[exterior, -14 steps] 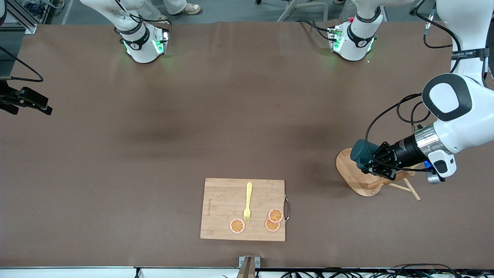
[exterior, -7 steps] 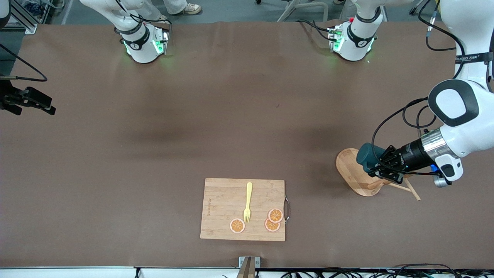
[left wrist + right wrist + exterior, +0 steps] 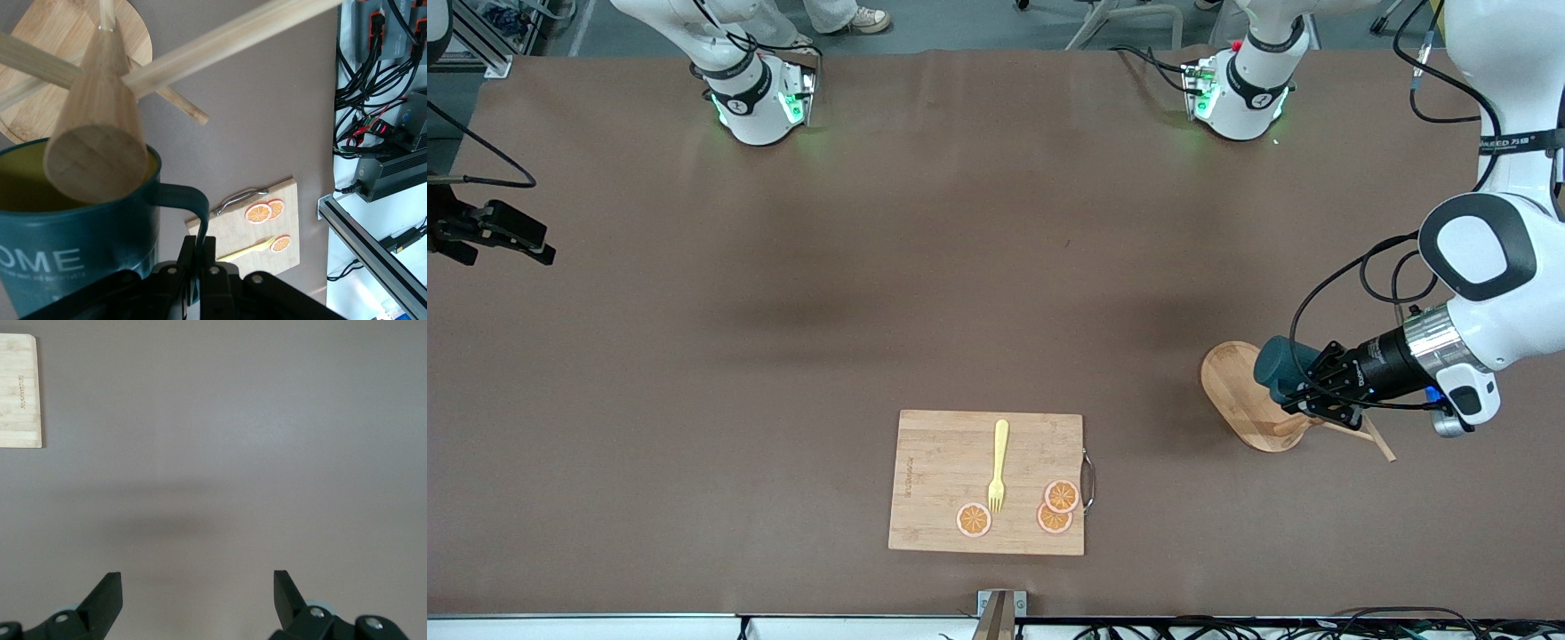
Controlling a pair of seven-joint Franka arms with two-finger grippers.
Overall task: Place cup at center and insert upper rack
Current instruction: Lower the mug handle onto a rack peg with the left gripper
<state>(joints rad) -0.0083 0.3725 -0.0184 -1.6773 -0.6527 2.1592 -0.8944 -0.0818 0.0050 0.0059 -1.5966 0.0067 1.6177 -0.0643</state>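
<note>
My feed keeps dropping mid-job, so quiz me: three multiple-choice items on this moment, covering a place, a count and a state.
1. The cup is over:
A. the cutting board
B. the mug tree
C. bare table

2. Orange slices on the cutting board:
A. one
B. three
C. five

3. The left gripper is:
A. shut on the cup's handle
B. open
C. empty

Answers:
1. B, it hangs above the mug tree base.
2. B, three show beside the fork.
3. A, the jaws pinch the handle; the right gripper waits open.

Cup [image 3: 1276, 363] over rack [image 3: 1240, 396], left arm's end; board [image 3: 943, 471] nearer cam.
</note>
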